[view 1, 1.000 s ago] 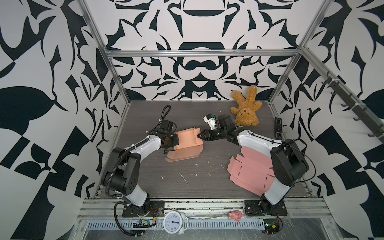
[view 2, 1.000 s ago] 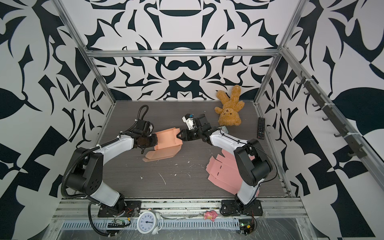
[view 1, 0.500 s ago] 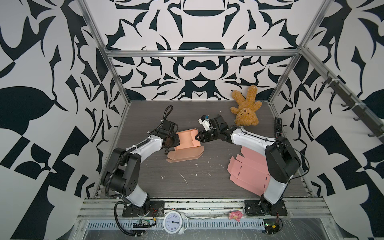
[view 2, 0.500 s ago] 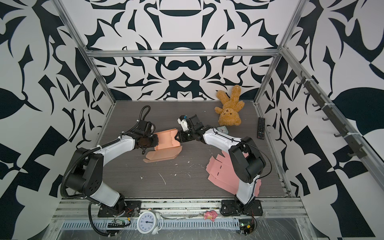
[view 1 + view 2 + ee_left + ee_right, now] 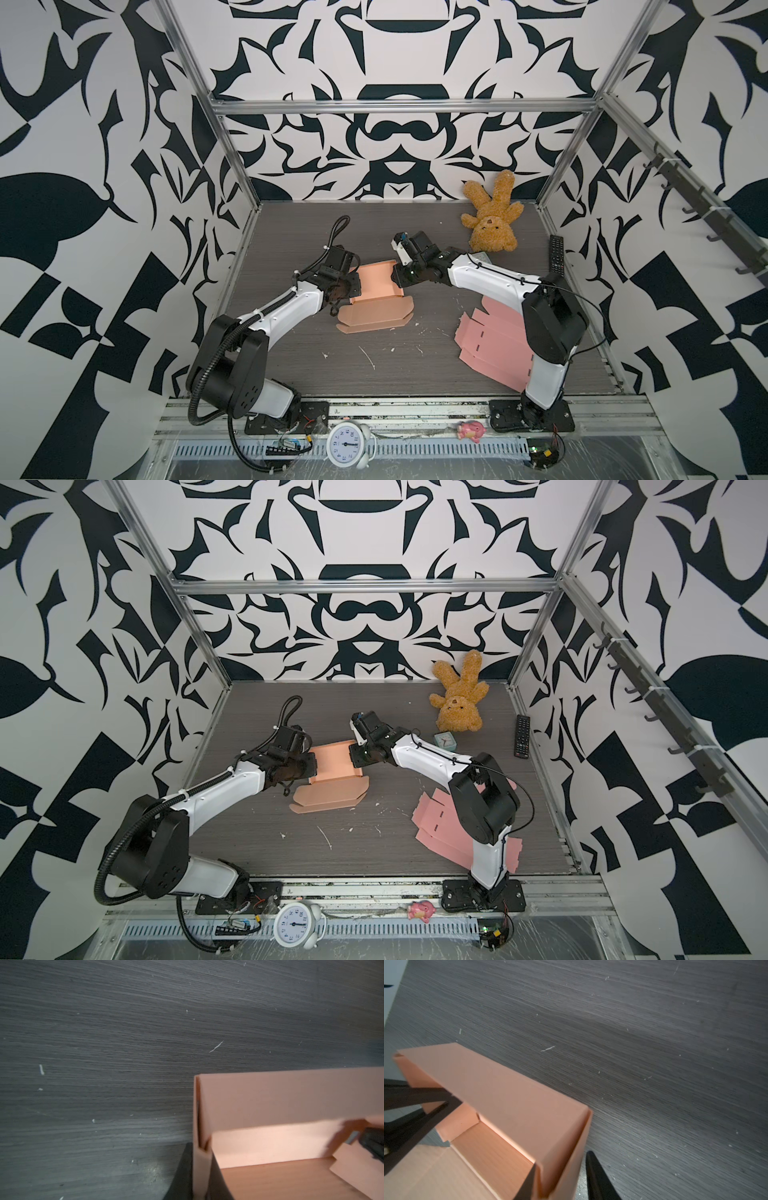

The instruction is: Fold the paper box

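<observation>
Both top views: bright, even light from overhead; sharp throughout. Soft, short shadows hug the paper box (image 5: 376, 286) on the dark table (image 5: 436, 226). White walls (image 5: 83, 124) bright, no harsh glare. Straight frame bars (image 5: 399, 107) bow toward the edges, a wide-lens bend. Left wrist view: dimmer; table grain soft, near box wall blurred, its inner face brightly lit, a dark shadow at one inner corner. Right wrist view: dim; box edges smeared and out of focus close to the lens, a faint broad shadow band across the table, far grain crisper.
</observation>
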Robot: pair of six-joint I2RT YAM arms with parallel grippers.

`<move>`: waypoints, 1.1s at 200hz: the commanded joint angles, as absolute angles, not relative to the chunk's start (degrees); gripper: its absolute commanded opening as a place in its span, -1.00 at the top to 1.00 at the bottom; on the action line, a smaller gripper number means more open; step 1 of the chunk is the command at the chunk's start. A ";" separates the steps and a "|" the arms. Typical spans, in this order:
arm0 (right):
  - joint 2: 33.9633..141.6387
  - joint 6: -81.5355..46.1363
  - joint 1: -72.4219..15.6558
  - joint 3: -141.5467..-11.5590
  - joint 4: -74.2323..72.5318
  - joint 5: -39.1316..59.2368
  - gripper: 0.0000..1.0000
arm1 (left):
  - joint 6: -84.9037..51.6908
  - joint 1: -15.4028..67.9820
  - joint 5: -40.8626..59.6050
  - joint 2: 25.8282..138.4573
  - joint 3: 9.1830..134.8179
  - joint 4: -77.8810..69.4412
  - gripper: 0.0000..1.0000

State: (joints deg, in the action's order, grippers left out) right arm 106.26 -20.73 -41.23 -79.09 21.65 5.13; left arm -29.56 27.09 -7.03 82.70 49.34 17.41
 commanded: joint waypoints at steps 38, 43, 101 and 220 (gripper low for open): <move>105.73 -19.88 -44.36 -82.79 26.86 -6.85 0.51 | -32.04 28.77 -9.66 80.26 47.22 16.87 0.76; 105.82 -19.87 -44.57 -82.88 27.24 -7.82 0.53 | -32.13 28.92 -9.80 80.25 47.25 16.79 0.76; 105.00 -21.67 -46.05 -81.98 27.98 -19.70 0.63 | -34.86 31.15 -12.09 80.34 46.94 15.42 0.75; 105.59 -24.89 -48.32 -78.81 22.92 -35.43 0.68 | -40.86 32.44 -10.46 81.05 44.47 6.94 0.75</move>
State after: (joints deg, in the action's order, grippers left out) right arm 106.28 -24.25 -48.34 -78.24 22.48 -27.27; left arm -38.98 32.53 -10.39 81.58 45.36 8.93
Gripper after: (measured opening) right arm 0.173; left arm 0.126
